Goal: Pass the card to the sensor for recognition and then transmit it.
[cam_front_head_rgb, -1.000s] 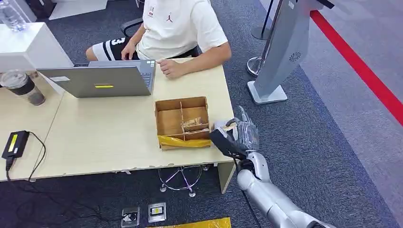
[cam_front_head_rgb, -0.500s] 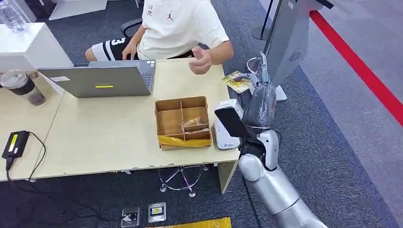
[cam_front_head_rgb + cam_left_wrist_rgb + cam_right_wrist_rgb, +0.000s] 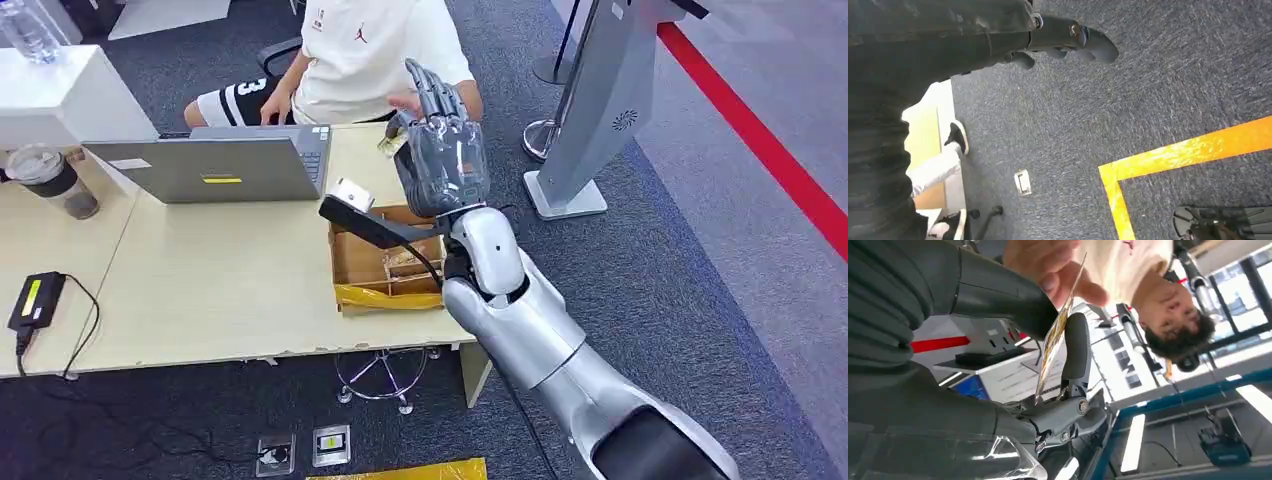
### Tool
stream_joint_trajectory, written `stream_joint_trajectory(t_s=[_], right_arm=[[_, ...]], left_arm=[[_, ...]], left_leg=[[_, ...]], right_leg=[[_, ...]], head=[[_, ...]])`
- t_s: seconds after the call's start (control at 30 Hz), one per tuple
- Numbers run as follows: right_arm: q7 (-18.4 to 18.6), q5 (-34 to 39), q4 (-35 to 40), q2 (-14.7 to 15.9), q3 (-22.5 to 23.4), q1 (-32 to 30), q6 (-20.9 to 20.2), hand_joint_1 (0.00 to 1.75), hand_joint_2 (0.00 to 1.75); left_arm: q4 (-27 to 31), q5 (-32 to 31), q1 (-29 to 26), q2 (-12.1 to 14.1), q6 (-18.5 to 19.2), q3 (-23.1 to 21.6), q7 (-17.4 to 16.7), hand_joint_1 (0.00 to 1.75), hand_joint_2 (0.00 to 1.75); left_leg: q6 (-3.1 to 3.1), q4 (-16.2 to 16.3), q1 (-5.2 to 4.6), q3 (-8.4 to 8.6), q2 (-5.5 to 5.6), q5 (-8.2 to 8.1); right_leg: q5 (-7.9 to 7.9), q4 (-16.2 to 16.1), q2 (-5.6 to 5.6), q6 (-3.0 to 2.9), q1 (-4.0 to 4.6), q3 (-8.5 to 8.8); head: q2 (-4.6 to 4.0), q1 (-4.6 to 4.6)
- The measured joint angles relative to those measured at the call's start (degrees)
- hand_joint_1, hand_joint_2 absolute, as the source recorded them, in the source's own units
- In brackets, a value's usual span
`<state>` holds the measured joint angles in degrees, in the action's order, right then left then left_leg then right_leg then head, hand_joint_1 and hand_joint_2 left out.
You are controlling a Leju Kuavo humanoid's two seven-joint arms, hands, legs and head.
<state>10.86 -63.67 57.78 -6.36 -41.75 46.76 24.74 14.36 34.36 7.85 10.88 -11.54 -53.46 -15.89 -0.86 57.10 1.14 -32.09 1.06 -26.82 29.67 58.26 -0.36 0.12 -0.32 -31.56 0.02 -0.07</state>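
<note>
From the head view, a pale wooden desk [image 3: 230, 290] stands on dark blue-grey carpet [image 3: 700, 250], with a red stripe [image 3: 760, 130] running across the floor to the right and a grey slanted kiosk stand [image 3: 590, 110] just beyond the desk's end. On the desk sit a grey open laptop [image 3: 210, 165], an open brown cardboard box with dividers [image 3: 375, 255] sealed along its near edge with yellow tape, a lidded plastic cup of dark drink [image 3: 50, 180] and a black power brick [image 3: 32, 300] near the left edge. A person in a white T-shirt [image 3: 370, 50] sits behind the desk. The robot's silver right arm reaches up over the box, and the right hand [image 3: 440, 150] is raised with fingers pointing up toward the person; a small yellowish card [image 3: 392, 143] pokes out at its left side. In the left wrist view, the left hand [image 3: 1068, 42] hangs over the carpet with fingers open, holding nothing, above a yellow taped line [image 3: 1168, 160] on the floor. In the right wrist view, the thin card [image 3: 1055, 335] is seen edge-on, pinched between the thick grey thumb and a dark finger [image 3: 1075, 347], while the person's hand [image 3: 1048, 265] reaches for its far end.
</note>
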Motion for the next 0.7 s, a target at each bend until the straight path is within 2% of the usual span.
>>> stream_joint_trajectory(t_s=[0.13,0.33,0.7], right_arm=[[1.81,-2.49,-7.08,-1.14,-1.14,2.8,-0.7,1.75,1.75],[3.34,-5.48,-13.58,-1.96,-2.25,3.89,-1.18,1.75,1.75],[3.98,-5.79,-19.58,-2.32,-3.21,4.33,-1.01,1.75,1.75]], left_arm=[[0.0,0.35,0.02,0.22,0.07,-0.44,0.0,0.0,1.75],[0.0,0.74,-0.06,0.46,0.09,-0.48,-0.02,0.0,1.75],[0.0,0.79,-0.13,0.46,0.02,-0.57,-0.22,0.0,1.75]], left_leg=[[0.0,0.01,-0.01,-0.04,-0.03,0.0],[-0.01,0.02,-0.02,-0.07,-0.03,-0.01],[-0.01,0.02,-0.01,-0.06,-0.07,0.0]], right_leg=[[0.0,0.0,0.08,0.0,-0.01,-0.08],[0.0,-0.01,0.08,0.0,-0.02,-0.15],[-0.02,0.0,0.13,-0.01,-0.02,-0.16]], head=[[0.0,0.04],[0.0,0.04],[0.0,0.04]])
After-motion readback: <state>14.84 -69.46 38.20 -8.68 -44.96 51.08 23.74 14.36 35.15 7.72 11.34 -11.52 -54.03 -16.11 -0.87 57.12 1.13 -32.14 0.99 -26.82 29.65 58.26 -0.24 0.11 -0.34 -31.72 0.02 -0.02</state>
